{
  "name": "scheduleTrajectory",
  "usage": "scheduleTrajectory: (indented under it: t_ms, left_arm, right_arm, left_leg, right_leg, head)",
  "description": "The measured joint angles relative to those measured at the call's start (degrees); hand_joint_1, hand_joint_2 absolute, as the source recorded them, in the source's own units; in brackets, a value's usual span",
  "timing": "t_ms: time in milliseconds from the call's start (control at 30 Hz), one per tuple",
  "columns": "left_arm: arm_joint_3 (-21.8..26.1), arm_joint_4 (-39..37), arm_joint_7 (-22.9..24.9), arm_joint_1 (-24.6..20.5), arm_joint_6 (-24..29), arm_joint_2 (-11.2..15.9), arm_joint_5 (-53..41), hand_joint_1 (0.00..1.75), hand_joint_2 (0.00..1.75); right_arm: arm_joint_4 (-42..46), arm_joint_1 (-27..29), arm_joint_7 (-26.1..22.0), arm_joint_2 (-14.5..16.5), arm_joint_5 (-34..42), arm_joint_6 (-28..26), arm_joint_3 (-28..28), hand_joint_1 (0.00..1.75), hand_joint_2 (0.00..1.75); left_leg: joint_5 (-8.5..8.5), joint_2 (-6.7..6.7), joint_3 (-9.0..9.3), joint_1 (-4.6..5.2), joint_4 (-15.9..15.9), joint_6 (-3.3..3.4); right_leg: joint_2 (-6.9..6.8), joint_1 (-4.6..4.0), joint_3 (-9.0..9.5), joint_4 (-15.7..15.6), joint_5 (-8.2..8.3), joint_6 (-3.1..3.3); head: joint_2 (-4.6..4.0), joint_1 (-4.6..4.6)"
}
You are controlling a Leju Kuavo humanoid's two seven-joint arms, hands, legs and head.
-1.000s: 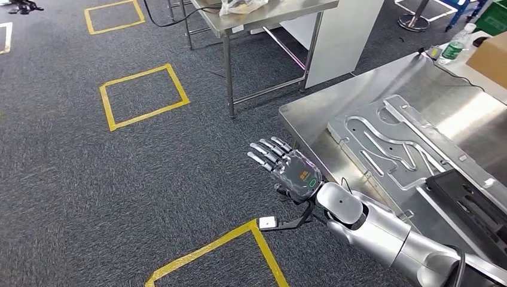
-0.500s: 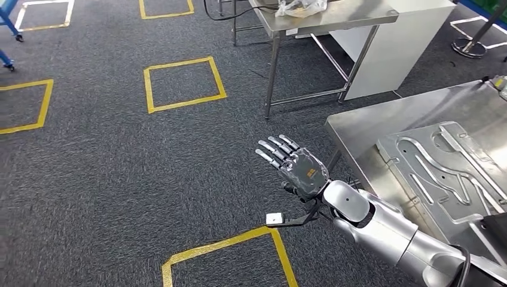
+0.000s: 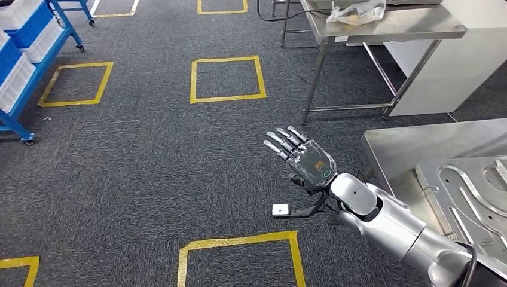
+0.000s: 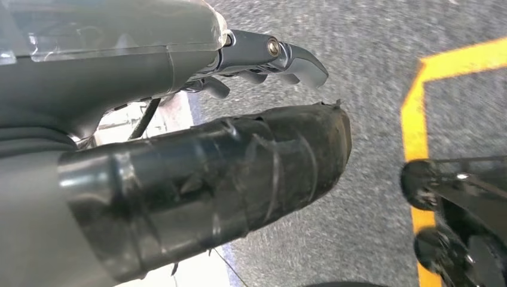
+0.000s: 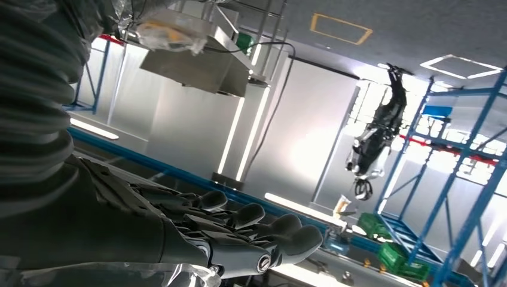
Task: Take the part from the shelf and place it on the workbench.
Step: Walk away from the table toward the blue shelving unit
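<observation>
Currently: right hand empty, fingers spread over grey carpet, left hand state unclear, grooved silver metal part flat on steel surface.

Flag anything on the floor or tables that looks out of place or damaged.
Nothing stands out. The right hand is spread, holding nothing, above the carpet; a crumpled plastic bag lies on the steel table, and the yellow tape squares look intact.

Workbench right, shelf far left, table behind.
</observation>
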State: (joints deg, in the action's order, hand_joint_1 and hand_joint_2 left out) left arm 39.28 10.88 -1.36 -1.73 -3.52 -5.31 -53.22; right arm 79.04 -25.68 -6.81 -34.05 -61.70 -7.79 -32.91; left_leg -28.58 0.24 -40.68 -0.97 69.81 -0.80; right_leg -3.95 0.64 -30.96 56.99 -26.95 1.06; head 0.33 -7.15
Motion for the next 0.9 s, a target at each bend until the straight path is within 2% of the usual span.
scheduleTrajectory:
  t_ms: [33, 100, 133, 200, 233, 267, 300, 333, 367, 400, 433, 467, 500, 533, 600, 633, 667, 700, 733, 767, 800, 867, 900]
  left_arm:
    - [0.00, 0.00, -0.01, 0.03, 0.04, 0.07, -0.08, 0.00, 0.00]
    - [0.00, 0.00, 0.00, 0.01, 0.07, 0.16, -0.15, 0.00, 0.00]
    - [0.00, 0.00, 0.01, -0.02, 0.07, 0.18, -0.16, 0.00, 0.00]
    - [0.01, 0.00, 0.04, 0.03, 0.08, 0.19, -0.19, 0.00, 0.00]
    - [0.02, 0.00, 0.03, 0.10, 0.08, 0.19, -0.23, 0.00, 0.00]
    - [0.02, 0.00, -0.03, 0.14, 0.09, 0.19, -0.27, 0.00, 0.00]
    - [0.02, 0.00, -0.11, 0.11, 0.09, 0.18, -0.31, 0.00, 0.00]
    - [0.02, 0.00, -0.26, 0.09, 0.10, 0.18, -0.35, 0.00, 0.00]
    - [0.02, 0.00, -0.43, 0.05, 0.11, 0.19, -0.37, 0.00, 0.00]
    - [0.02, 0.00, -0.61, 0.03, 0.13, 0.19, -0.38, 0.00, 0.00]
    - [0.02, 0.00, -0.80, 0.03, 0.14, 0.20, -0.39, 0.00, 0.00]
    - [0.02, 0.00, -0.94, 0.04, 0.19, 0.20, -0.46, 0.00, 0.00]
    - [0.02, 0.00, -1.02, 0.03, 0.28, 0.20, -0.57, 0.00, 0.00]
    - [0.02, 0.00, -1.05, 0.01, 0.40, 0.20, -0.71, 0.00, 0.00]
    - [0.02, 0.00, -0.95, -0.07, 0.73, 0.19, -1.00, 0.00, 0.00]
    - [0.02, 0.00, -0.82, -0.10, 0.84, 0.19, -1.12, 0.00, 0.00]
    - [0.03, 0.00, -0.62, -0.06, 0.91, 0.19, -1.21, 0.00, 0.00]
    - [0.05, -0.01, -0.40, 0.03, 0.92, 0.19, -1.28, 0.00, 0.00]
    - [0.10, -0.01, -0.21, 0.14, 0.92, 0.19, -1.26, 0.00, 0.00]
    - [0.17, -0.01, -0.04, 0.25, 0.92, 0.19, -1.21, 0.00, 0.00]
    - [0.24, -0.01, 0.08, 0.25, 0.91, 0.19, -1.11, 0.00, 0.00]
    - [0.33, -0.01, 0.09, 0.10, 0.90, 0.18, -0.96, 0.00, 0.00]
    - [0.34, -0.01, -0.15, 0.04, 0.94, 0.08, -1.09, 0.00, 0.00]
  right_arm:
    - [0.02, -0.01, -0.01, -0.01, -0.01, 0.09, 0.07, 0.00, 1.75]
    - [0.08, -0.07, -0.04, -0.04, -0.01, 0.23, 0.29, 0.00, 1.75]
    - [0.12, -0.12, -0.08, -0.05, -0.02, 0.28, 0.39, 0.00, 1.75]
    - [0.24, -0.19, -0.17, -0.07, -0.03, 0.34, 0.50, 0.00, 1.75]
    - [0.32, -0.20, -0.18, -0.06, -0.03, 0.35, 0.53, 0.00, 1.75]
    - [0.41, -0.21, -0.19, -0.06, -0.03, 0.35, 0.55, 0.00, 1.75]
    - [0.49, -0.19, -0.20, -0.09, -0.03, 0.34, 0.59, 0.00, 1.75]
    - [0.52, -0.09, -0.19, -0.13, -0.03, 0.35, 0.63, 0.00, 1.75]
    - [0.53, 0.10, -0.17, -0.20, -0.03, 0.36, 0.66, 0.00, 1.75]
    - [0.51, 0.39, -0.16, -0.27, -0.03, 0.37, 0.67, 0.00, 1.75]
    - [0.50, 0.69, -0.16, -0.31, -0.02, 0.38, 0.67, 0.00, 1.75]
    - [0.50, 0.92, -0.16, -0.35, -0.01, 0.38, 0.67, 0.00, 1.75]
    - [0.52, 1.05, -0.16, -0.38, 0.01, 0.38, 0.72, 0.00, 1.75]
    - [0.54, 1.09, -0.16, -0.44, 0.03, 0.38, 0.81, 0.00, 1.75]
    - [0.59, 1.10, -0.14, -0.63, 0.07, 0.40, 1.16, 0.00, 1.75]
    - [0.63, 1.15, -0.12, -0.75, 0.08, 0.43, 1.33, 0.00, 1.75]
    - [0.67, 1.19, -0.10, -0.85, 0.09, 0.45, 1.48, 0.00, 1.75]
    - [0.75, 1.22, -0.09, -0.92, 0.10, 0.47, 1.57, 0.00, 1.75]
    - [0.88, 1.23, -0.09, -0.96, 0.10, 0.47, 1.63, 0.00, 1.75]
    - [1.04, 1.25, -0.09, -0.97, 0.11, 0.46, 1.70, 0.00, 1.75]
    - [1.23, 1.31, -0.10, -1.03, 0.13, 0.45, 1.80, 0.00, 1.75]
    - [1.48, 1.65, 0.04, -1.26, 0.17, 0.45, 2.01, 0.00, 1.75]
    - [1.54, 1.95, 0.36, -1.39, 0.14, 0.45, 2.13, 0.00, 1.75]
  left_leg:
    - [1.64, 0.99, 2.15, -0.08, -4.07, -0.07]
    - [3.50, 2.40, 5.25, 0.09, -9.96, 0.45]
    - [3.60, 2.49, 5.68, 0.25, -11.01, 0.89]
    - [3.81, 1.15, 5.57, 0.48, -11.18, 1.89]
    - [3.97, 0.54, 5.60, 0.46, -11.42, 2.27]
    - [4.18, -0.01, 5.68, 0.38, -11.68, 2.66]
    - [4.37, -0.48, 5.76, 0.27, -11.92, 2.98]
    - [4.50, -0.99, 5.74, 0.26, -12.04, 3.20]
    - [4.57, -1.55, 5.66, 0.33, -12.06, 3.35]
    - [4.62, -2.23, 5.59, 0.43, -12.03, 3.43]
    - [4.64, -3.02, 5.54, 0.53, -11.97, 3.47]
    - [4.65, -3.81, 5.52, 0.59, -11.87, 3.49]
    - [4.65, -4.62, 5.53, 0.63, -11.73, 3.48]
    - [4.63, -5.38, 5.53, 0.63, -11.60, 3.45]
    - [4.71, -6.83, 5.18, 0.61, -11.31, 3.08]
    - [4.84, -7.53, 4.89, 0.50, -11.24, 2.76]
    - [5.03, -8.30, 4.59, 0.35, -11.26, 2.35]
    - [5.23, -9.12, 4.37, 0.20, -11.38, 1.92]
    - [5.26, -9.21, 4.22, 0.11, -11.33, 1.62]
    - [4.85, -8.01, 3.90, 0.24, -10.77, 1.40]
    - [3.79, -6.10, 3.14, 0.39, -9.20, 1.27]
    - [0.09, -1.92, 0.24, 0.52, -2.74, 1.08]
    - [-1.65, -1.14, -1.41, 0.41, 0.98, 0.94]
  right_leg:
    - [-0.71, 0.05, 0.02, 0.31, -0.28, -0.27]
    - [-1.96, -0.15, -0.01, 0.94, -0.87, -0.98]
    - [-2.52, -0.26, 0.01, 1.09, -1.06, -1.32]
    - [-3.57, -0.25, 0.20, 0.99, -1.18, -1.97]
    - [-3.27, -0.08, 0.24, 1.16, -1.47, -2.29]
    - [-2.17, 0.07, -0.10, 2.04, -2.27, -2.57]
    - [-0.49, 0.18, -1.02, 4.04, -3.66, -2.75]
    - [1.45, 0.26, -2.61, 7.40, -5.55, -2.83]
    - [2.79, 0.25, -4.60, 11.39, -7.43, -2.81]
    - [3.45, 0.23, -6.48, 15.06, -8.72, -2.74]
    - [3.72, 0.22, -7.69, 17.25, -8.98, -2.64]
    - [3.86, 0.21, -7.82, 17.15, -8.05, -2.48]
    - [4.12, 0.21, -6.90, 14.90, -6.21, -2.28]
    - [4.93, 0.23, -5.20, 11.13, -3.94, -2.07]
    - [8.16, 0.35, -2.24, 4.31, -1.25, -1.70]
    - [9.29, 0.33, -1.57, 2.58, -0.87, -1.60]
    - [9.69, 0.24, -1.43, 2.05, -1.02, -1.52]
    - [8.93, 0.11, -1.32, 1.82, -0.90, -1.40]
    - [8.08, 0.15, -1.08, 1.52, -0.72, -1.10]
    - [7.21, 0.20, -0.78, 1.13, -0.51, -0.75]
    - [6.25, 0.24, -0.51, 0.72, -0.30, -0.40]
    - [4.22, 0.00, -0.30, 0.39, -0.23, 0.06]
    - [3.19, -0.17, -0.31, 0.42, -0.31, 0.18]
  head:
    - [0.00, 0.00]
    - [0.00, -0.02]
    - [-0.01, -0.05]
    - [-0.01, -0.09]
    - [-0.01, -0.11]
    - [0.01, -0.09]
    - [0.01, -0.10]
    - [0.01, -0.11]
    - [0.01, -0.09]
    - [0.00, -0.09]
    - [0.00, -0.08]
    - [0.00, -0.08]
    - [0.00, -0.08]
    - [0.00, -0.09]
    - [0.01, -0.09]
    - [0.01, -0.08]
    - [0.01, -0.09]
    - [0.01, -0.09]
    - [0.00, -0.08]
    - [0.00, -0.04]
    - [0.00, -0.01]
    - [0.00, 0.04]
    - [0.00, 0.04]
